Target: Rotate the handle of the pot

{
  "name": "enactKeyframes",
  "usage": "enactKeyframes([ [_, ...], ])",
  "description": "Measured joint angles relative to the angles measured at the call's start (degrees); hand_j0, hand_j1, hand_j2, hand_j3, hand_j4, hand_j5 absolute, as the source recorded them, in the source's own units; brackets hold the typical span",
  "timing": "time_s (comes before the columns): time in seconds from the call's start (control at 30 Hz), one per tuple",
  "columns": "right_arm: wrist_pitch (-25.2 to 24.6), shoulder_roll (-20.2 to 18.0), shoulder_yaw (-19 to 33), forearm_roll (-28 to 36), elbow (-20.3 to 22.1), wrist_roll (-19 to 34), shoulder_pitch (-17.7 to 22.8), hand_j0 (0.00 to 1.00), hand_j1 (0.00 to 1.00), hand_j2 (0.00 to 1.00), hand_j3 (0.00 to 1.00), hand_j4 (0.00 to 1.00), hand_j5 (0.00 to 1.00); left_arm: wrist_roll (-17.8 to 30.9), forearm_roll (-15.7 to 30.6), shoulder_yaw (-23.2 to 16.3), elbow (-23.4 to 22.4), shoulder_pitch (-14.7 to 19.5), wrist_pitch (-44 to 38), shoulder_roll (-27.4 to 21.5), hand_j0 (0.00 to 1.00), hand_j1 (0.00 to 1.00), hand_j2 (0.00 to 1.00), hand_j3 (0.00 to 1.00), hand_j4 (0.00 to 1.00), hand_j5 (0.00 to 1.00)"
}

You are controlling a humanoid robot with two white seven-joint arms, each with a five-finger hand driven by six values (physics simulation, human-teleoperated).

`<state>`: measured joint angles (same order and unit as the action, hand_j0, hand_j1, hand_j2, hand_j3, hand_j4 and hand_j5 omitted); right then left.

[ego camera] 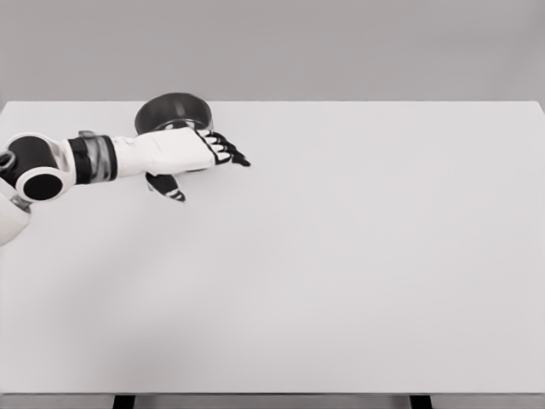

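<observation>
Near the table's (341,273) far left edge, the left robot hand (189,153) hangs spread-fingered, overlapping the dark pot (174,109).

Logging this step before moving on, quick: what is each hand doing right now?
Left hand: open, fingers extended in front of the pot, holding nothing.
Right hand: not in view.

Pot (174,109) behind left hand (183,153), perhaps touching
</observation>
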<state>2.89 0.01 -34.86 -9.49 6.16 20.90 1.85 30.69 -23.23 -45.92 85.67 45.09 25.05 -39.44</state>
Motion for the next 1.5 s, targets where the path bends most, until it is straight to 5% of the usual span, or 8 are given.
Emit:
enactKeyframes([
  [0.63, 0.0, 0.0, 0.02, -0.01, -0.01, 0.0, 0.0, 1.0, 1.0, 1.0, 1.0, 1.0, 1.0, -9.88, -3.95, 0.25, -1.43, -1.76, -0.47, -6.74, 1.0, 1.0, 1.0, 1.0, 1.0, 1.0],
  [1.17, 0.0, 0.0, -0.02, 0.0, -0.01, 0.0, 0.0, 1.0, 1.0, 1.0, 1.0, 1.0, 1.0, -16.23, -4.23, 1.36, -12.51, -1.23, -0.98, -8.38, 1.0, 1.0, 1.0, 1.0, 1.0, 1.0],
  [1.5, 0.0, 0.0, 0.01, -0.01, -0.01, 0.0, 0.0, 1.0, 1.0, 1.0, 1.0, 1.0, 1.0, -21.08, -6.61, 1.44, -15.75, -1.05, -8.58, -6.17, 1.0, 1.0, 1.0, 1.0, 1.0, 1.0],
])
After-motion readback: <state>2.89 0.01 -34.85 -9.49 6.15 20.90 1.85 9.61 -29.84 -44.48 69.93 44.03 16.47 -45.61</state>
